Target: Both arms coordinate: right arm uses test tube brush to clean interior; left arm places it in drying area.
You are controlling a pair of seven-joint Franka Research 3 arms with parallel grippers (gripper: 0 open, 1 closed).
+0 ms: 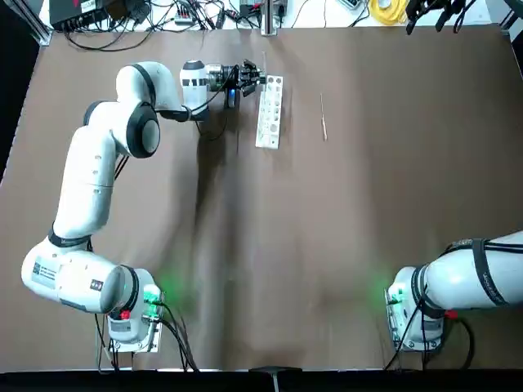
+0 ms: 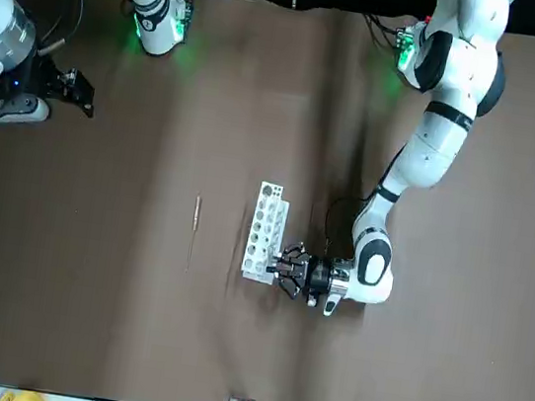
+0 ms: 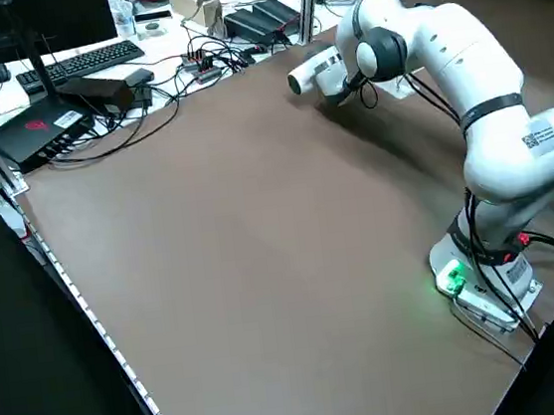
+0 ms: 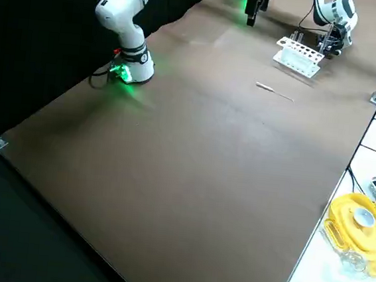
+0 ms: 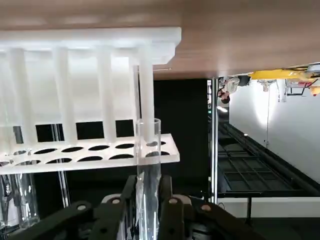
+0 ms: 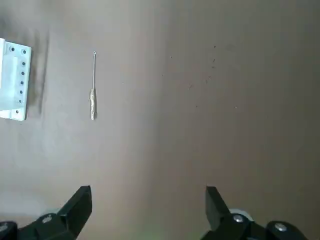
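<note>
My left gripper (image 1: 252, 77) reaches to the far middle of the table, level with the mat, at the end of a white holed rack (image 1: 270, 110). In the left wrist view it (image 5: 148, 192) is shut on a clear glass tube (image 5: 148, 150) whose open end sits beside the rack's (image 5: 90, 152) corner post. The test tube brush (image 1: 324, 117), a thin pale stick, lies flat on the mat to the right of the rack, untouched. My right gripper (image 2: 74, 89) hangs high at the robot's right side. It (image 6: 148, 205) is open and empty, looking down on the brush (image 6: 93, 90).
Brown mat covers the table (image 1: 327, 245). A metal post (image 1: 268, 20), cables (image 1: 163, 16) and a yellow roll (image 1: 388, 10) line the far edge. A keyboard (image 3: 70, 63) and electronics sit on the bench beyond the far edge.
</note>
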